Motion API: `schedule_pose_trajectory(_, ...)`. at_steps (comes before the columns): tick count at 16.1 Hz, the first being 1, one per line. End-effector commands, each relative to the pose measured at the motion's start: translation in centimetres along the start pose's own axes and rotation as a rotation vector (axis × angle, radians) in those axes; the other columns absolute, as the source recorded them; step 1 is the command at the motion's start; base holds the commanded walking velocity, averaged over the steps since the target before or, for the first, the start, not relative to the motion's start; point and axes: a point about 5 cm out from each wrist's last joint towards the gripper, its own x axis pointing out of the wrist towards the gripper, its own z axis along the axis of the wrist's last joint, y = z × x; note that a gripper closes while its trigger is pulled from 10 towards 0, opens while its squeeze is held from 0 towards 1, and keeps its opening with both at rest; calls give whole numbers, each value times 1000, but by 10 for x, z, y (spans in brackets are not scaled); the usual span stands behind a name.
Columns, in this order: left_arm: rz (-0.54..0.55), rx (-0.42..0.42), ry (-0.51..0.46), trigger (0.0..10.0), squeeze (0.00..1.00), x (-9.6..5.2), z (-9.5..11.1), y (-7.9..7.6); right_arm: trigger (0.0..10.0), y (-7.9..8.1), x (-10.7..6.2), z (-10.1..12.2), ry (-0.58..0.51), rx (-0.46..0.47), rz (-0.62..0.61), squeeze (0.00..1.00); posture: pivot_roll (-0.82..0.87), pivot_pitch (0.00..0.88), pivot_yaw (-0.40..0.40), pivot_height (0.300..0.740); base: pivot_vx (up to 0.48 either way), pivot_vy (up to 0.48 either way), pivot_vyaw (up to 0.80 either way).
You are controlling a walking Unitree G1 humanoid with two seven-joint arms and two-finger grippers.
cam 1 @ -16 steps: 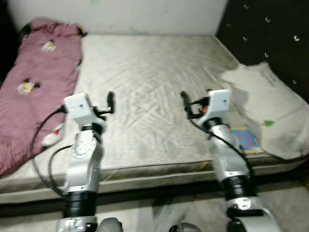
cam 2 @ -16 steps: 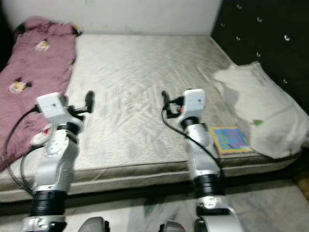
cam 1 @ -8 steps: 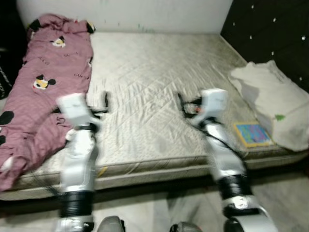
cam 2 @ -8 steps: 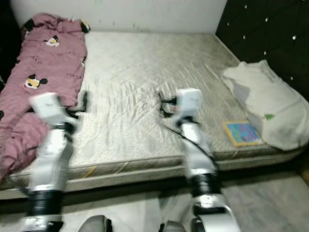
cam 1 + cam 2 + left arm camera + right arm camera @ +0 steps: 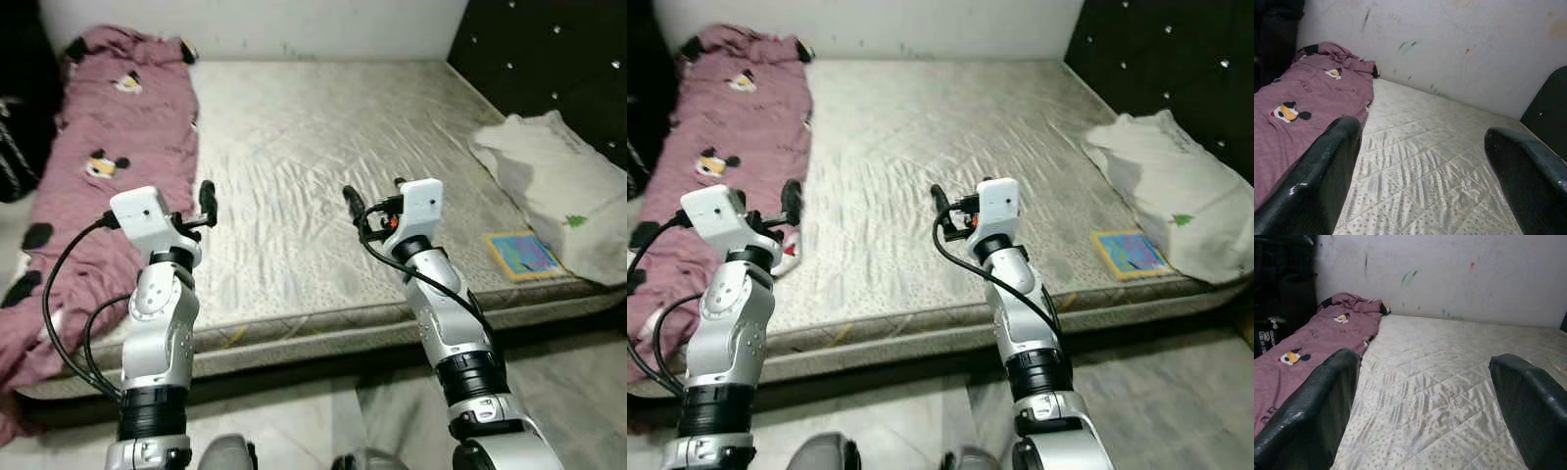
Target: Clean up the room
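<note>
Two empty grippers, blanket untouched

Left gripper (image 5: pixel 1420 181) and right gripper (image 5: pixel 1425 411) hover wide open above mattress (image 5: pixel 323 166), holding nothing. Pink blanket (image 5: pixel 108 157) lies crumpled far left. Suggest stepping left, then pinching a raised fold.

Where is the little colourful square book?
The small colourful square book lies flat near the front edge of the bare quilted mattress, on the robot's right, just beside the white pillow by the dark headboard.
</note>
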Motion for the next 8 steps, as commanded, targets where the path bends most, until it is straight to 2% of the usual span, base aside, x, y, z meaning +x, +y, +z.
schedule_pose_trajectory(1,-32,-10,-18,10000,0,1,3,-9,10000,-8,1,5,-14,-12,-21,0,33,0,-53,740,349,0,0)
schedule_pose_trajectory(8,-31,-8,-15,10000,0,1,4,-8,10000,-8,1,6,-15,-7,-26,0,35,0,-52,740,352,0,0)
